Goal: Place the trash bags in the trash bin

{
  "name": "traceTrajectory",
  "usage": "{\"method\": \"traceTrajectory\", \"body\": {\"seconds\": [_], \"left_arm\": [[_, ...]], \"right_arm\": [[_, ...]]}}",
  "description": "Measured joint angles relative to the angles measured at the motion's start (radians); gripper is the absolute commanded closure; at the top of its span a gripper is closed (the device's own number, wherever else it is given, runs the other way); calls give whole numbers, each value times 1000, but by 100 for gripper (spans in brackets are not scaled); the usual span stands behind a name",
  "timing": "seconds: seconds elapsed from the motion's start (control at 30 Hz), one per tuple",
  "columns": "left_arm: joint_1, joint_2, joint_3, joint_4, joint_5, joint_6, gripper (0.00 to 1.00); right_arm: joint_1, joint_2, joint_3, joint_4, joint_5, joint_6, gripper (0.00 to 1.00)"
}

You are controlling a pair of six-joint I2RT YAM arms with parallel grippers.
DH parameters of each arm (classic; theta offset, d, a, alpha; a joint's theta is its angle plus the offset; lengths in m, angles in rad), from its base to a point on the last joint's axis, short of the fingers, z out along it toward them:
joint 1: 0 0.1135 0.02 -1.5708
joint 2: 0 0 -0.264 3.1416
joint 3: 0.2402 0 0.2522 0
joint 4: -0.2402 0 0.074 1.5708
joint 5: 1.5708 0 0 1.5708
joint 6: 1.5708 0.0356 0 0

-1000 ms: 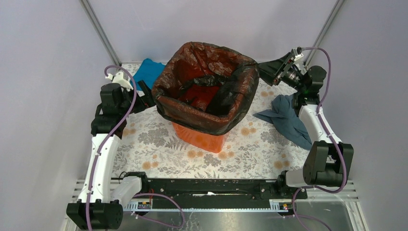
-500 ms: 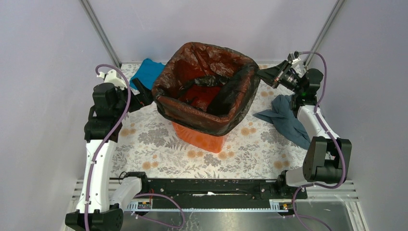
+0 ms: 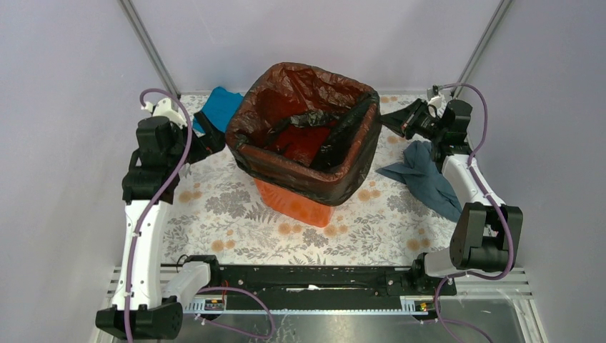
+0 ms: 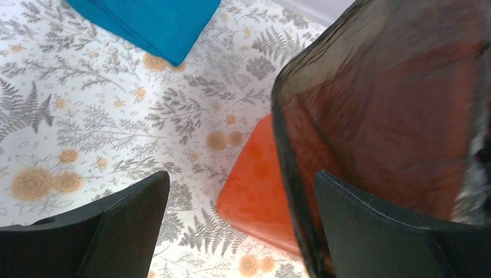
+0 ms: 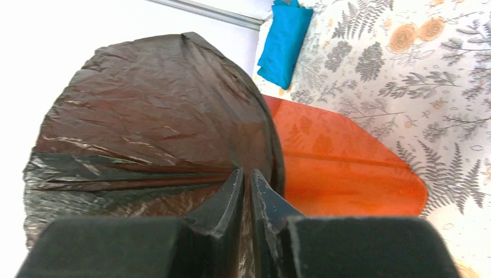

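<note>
The trash bag (image 3: 300, 100), thin creased black film, lines the orange trash bin (image 3: 300, 204) and is folded out over its rim. Part of the film sags inside. My right gripper (image 3: 391, 118) is at the bin's right rim. In the right wrist view it (image 5: 246, 174) is shut on a pinch of the bag (image 5: 156, 104), beside the bin's orange wall (image 5: 341, 168). My left gripper (image 3: 209, 140) stands open by the bin's left side. Seen from the left wrist, the bag's lower hem (image 4: 394, 116) and the bin's corner (image 4: 260, 185) lie ahead of its wide jaws (image 4: 241, 176).
A teal cloth (image 3: 218, 107) lies on the flowered table behind the left gripper, and shows in both wrist views (image 4: 150, 20) (image 5: 285, 37). A grey-blue cloth (image 3: 425, 175) lies crumpled right of the bin, under the right arm. Grey walls close in the sides and back.
My right gripper has closed on the bag's film at the right rim and dropped lower, drawing that side down. The left arm has shifted slightly left, its gripper still open.
</note>
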Motion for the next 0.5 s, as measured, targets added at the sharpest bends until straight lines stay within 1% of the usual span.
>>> {"method": "traceTrajectory", "body": {"seconds": [0.07, 0.17, 0.23, 0.33, 0.37, 0.43, 0.5], "left_arm": [[8, 32, 51, -3, 24, -23, 1], [19, 34, 79, -4, 50, -53, 3], [23, 24, 80, -5, 72, -71, 8], [23, 14, 74, -5, 100, -92, 16], [23, 10, 66, -3, 108, -96, 17], [23, 0, 37, -3, 121, -105, 16], [23, -1, 21, -18, 121, -108, 12]], "right_arm": [[3, 0, 0, -37, 16, -39, 86], [5, 0, 0, -73, 26, -77, 89], [6, 0, 0, -81, 34, -90, 91], [6, 0, 0, -82, 39, -106, 91], [6, 0, 0, -85, 40, -111, 89], [7, -5, 0, -105, 45, -128, 81], [8, -17, 0, -146, 52, -153, 72]]}}
